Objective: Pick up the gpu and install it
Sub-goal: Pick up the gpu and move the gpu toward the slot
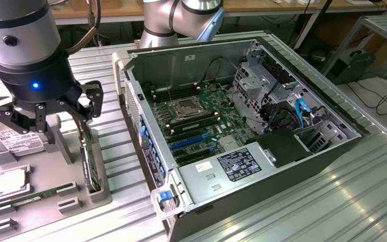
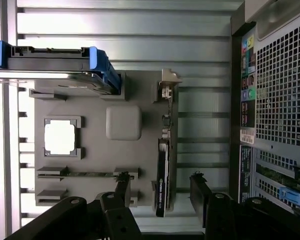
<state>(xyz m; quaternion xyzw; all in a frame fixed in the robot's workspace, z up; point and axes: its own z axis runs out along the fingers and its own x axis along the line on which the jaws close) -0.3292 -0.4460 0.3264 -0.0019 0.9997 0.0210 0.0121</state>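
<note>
The gpu stands on edge in a slot at the edge of the grey parts tray nearest the case. From the wrist it is a thin dark card seen edge-on, with its pale metal bracket at the far end. My gripper hangs above the tray, open. In the wrist view the gripper has one dark finger on each side of the card's near end. Neither finger touches the card, and nothing is held.
The open computer case lies to the exterior view's right of the tray, its motherboard and blue slots exposed. A labelled hard drive, a processor and a green memory stick also sit on the tray.
</note>
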